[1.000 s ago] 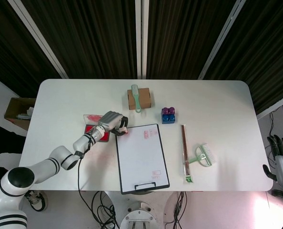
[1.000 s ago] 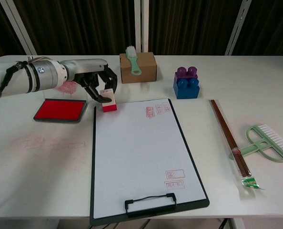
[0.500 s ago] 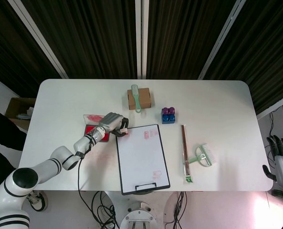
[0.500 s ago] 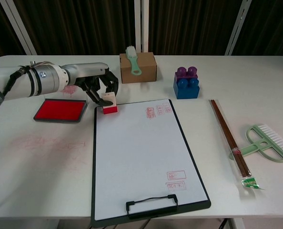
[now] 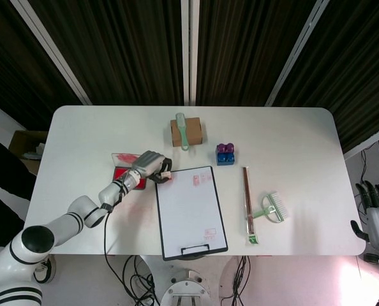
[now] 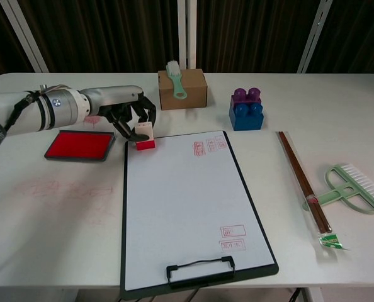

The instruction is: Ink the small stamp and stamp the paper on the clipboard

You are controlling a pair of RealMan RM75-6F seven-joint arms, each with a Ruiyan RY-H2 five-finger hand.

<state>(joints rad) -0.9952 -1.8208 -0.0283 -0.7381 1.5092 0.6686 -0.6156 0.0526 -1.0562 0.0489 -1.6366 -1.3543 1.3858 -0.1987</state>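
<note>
Our left hand [image 6: 129, 115] pinches the small white-topped stamp with a red base [image 6: 144, 136], which sits at the top left corner of the black clipboard [image 6: 124, 207], just inside the edge of the white sheet of paper [image 6: 184, 201] and near the red ink pad in its dark tray [image 6: 80, 145]. We judge the main risk to be a print that lands half on the clipboard's rim or on the white table [image 6: 55, 214], since the stamp stands right at the paper's edge; a tilted press would also smear, and the table already carries pink smudges left of the board. Set against the frame a second ago, we have lowered the stamp a little, and the clipboard has shifted slightly, with the hand lying lower over the stamp. Our right hand [image 5: 376, 213] hangs off the table's right end, fingers apart, holding nothing. Red marks already show at the sheet's top and lower right.
</note>
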